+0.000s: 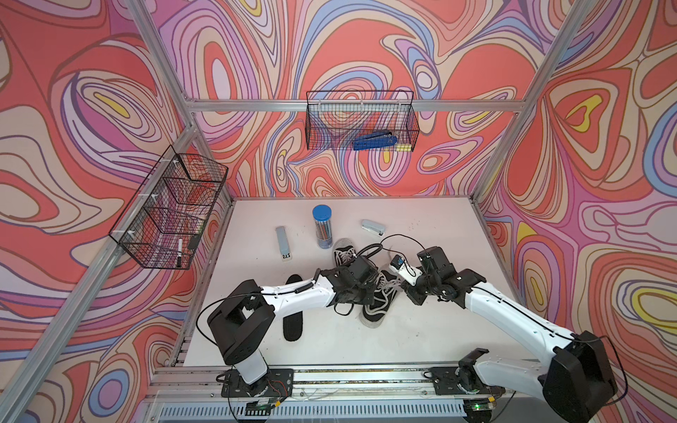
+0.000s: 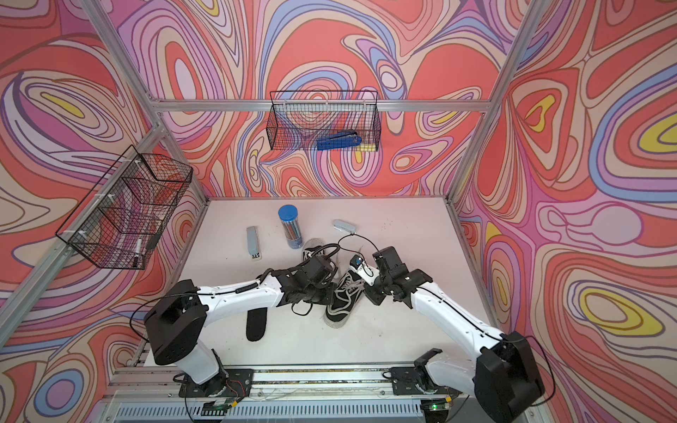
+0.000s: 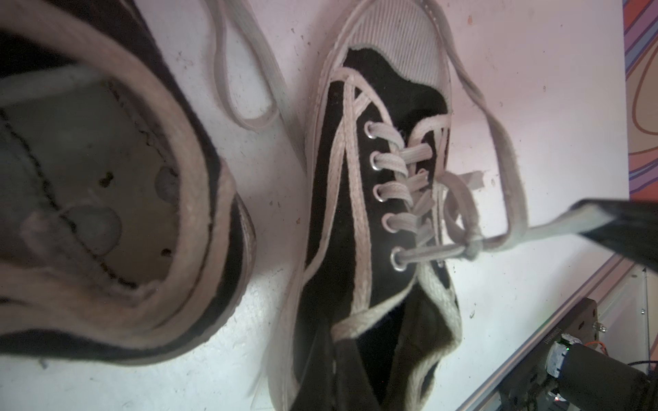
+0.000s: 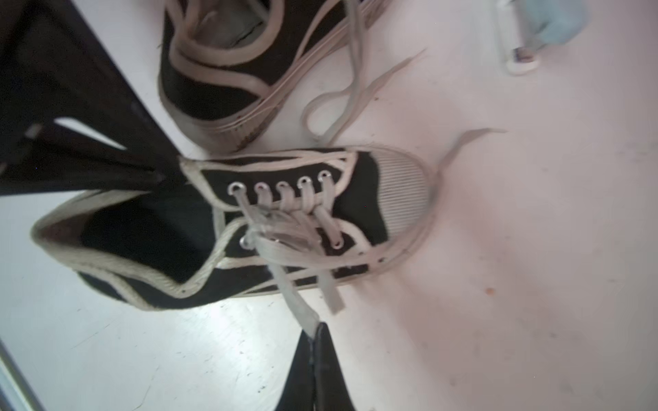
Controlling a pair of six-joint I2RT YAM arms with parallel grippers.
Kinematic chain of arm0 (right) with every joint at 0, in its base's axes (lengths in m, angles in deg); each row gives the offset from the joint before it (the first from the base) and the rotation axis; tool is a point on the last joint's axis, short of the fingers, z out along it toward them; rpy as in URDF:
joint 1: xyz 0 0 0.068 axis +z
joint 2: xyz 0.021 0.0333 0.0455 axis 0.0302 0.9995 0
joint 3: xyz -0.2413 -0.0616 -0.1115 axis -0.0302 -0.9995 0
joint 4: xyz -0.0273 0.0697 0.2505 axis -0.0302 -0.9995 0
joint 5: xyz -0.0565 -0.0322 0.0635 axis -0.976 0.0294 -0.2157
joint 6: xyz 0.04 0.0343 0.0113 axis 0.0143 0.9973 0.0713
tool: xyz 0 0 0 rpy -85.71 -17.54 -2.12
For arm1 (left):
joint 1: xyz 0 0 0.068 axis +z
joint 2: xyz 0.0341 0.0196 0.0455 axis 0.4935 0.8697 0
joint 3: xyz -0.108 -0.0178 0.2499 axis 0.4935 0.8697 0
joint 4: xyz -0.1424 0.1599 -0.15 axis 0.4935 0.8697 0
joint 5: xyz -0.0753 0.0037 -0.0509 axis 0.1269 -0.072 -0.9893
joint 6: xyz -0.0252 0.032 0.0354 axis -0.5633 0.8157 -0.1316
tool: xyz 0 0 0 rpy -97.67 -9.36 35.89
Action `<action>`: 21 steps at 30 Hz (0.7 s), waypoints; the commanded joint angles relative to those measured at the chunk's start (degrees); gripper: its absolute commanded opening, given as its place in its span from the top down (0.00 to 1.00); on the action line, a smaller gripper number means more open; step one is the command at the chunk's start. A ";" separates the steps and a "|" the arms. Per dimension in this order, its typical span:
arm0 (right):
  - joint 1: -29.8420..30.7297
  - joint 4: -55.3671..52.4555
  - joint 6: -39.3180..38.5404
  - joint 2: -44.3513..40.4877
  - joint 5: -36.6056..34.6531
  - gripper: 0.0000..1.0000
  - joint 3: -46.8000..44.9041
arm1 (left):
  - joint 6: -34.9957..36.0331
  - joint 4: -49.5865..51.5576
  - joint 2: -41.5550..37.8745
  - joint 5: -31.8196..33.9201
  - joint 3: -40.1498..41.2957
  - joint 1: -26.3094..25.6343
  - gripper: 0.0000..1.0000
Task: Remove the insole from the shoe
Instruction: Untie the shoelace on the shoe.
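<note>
A scuffed white table (image 1: 421, 329) sits inside an aluminium frame (image 1: 329, 105), closed in by walls (image 1: 366, 44) printed with red, pink and purple swirls. A wire basket (image 1: 322, 124) on the back wall holds a blue stapler (image 1: 374, 141), and a side basket (image 1: 161, 205) hangs from the frame. On the table are a tube of pencils (image 1: 322, 227), a grey stapler (image 1: 284, 241) and a second stapler (image 1: 373, 227). The black insole (image 1: 293, 326) lies flat on the table, with the left arm crossing over part of it. The shoe (image 4: 356, 199) lies mid-table, too dark inside to make out. Just beside it, a second shoe (image 3: 89, 178) shows a bare pale footbed. The right gripper (image 4: 315, 334) is pinched onto a taut shoelace (image 4: 288, 288). The left gripper (image 4: 163, 176) has its fingers pressed together at the shoe's collar, and whether they catch fabric is unclear. In both top views the wrists hide the fingers.
</note>
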 commanded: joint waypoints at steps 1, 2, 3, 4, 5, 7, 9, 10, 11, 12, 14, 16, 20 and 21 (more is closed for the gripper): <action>-0.40 1.93 9.45 -6.24 -19.14 1.00 4.01 | -2.00 2.73 -1.77 1.23 1.24 0.22 1.00; -0.47 3.20 12.75 -7.57 -24.38 1.00 4.54 | -2.34 2.52 -1.81 1.15 1.40 0.18 1.00; -0.57 3.90 15.87 -8.80 -29.73 1.00 5.39 | -2.79 2.23 -1.88 1.05 1.62 0.17 1.00; -0.80 4.64 17.63 -9.69 -32.95 1.00 6.14 | -3.26 2.03 -1.98 1.04 1.76 0.23 1.00; -0.81 5.22 19.35 -10.25 -35.02 1.00 6.63 | -3.67 1.88 -2.07 0.97 1.81 0.24 1.00; -1.01 4.53 26.17 -10.35 -39.83 1.00 8.65 | -4.49 1.29 -2.29 1.04 1.98 0.15 1.00; -2.06 1.26 33.64 -9.08 -41.12 1.00 11.29 | -5.11 1.06 -2.60 1.31 2.15 0.14 1.00; -2.92 -1.12 37.22 -8.09 -41.00 1.00 12.72 | -5.44 1.10 -2.82 1.55 2.08 0.11 1.00; -3.89 -2.93 39.88 -7.21 -40.65 1.00 14.03 | -5.69 1.03 -2.97 1.66 2.19 0.02 1.00; -5.45 -4.65 42.28 -6.08 -39.68 1.00 15.35 | -5.89 1.07 -3.19 1.95 2.16 -0.11 1.00; -9.12 -6.71 45.37 -4.25 -35.90 1.00 17.11 | -6.48 1.07 -3.46 2.34 2.32 -0.55 1.00; -12.61 -7.84 47.45 -2.14 -31.61 1.00 18.23 | -7.35 0.91 -3.57 2.46 2.42 -1.14 1.00; -14.71 -7.11 47.05 1.69 -22.65 1.00 18.58 | -8.89 0.18 -3.22 2.64 2.60 -2.45 1.00; -14.76 -6.69 46.93 3.11 -18.71 1.00 18.46 | -9.27 0.18 -2.92 2.58 2.63 -2.68 1.00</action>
